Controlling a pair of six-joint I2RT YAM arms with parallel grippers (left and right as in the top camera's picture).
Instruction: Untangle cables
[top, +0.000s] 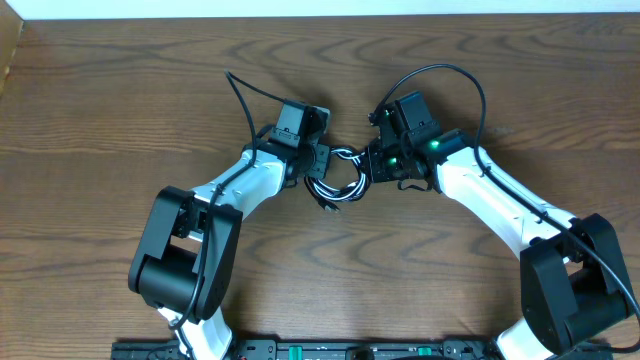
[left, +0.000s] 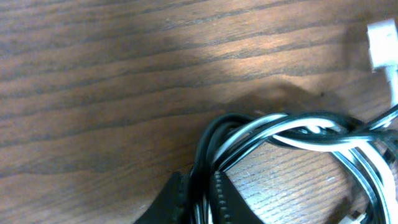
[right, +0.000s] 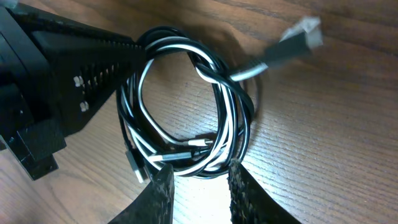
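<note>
My left gripper (left: 198, 194) has its jaws narrow and pinched on one side of the cable coil (right: 239, 121). The coil lies near the middle of the surface (top: 120, 90), a little toward the far edge, between the two arms. It is one tight ring, with the white cable twisted in among the black ones and crossing over itself at the top. One white plug (right: 300, 31) pokes free beyond the ring. My right gripper (right: 200, 186) has its jaws partly open, with the near side of the coil lying across their tips and not clamped. I judge the task barely begun, since no cable is separated yet and every loop has yet to be pulled apart.
</note>
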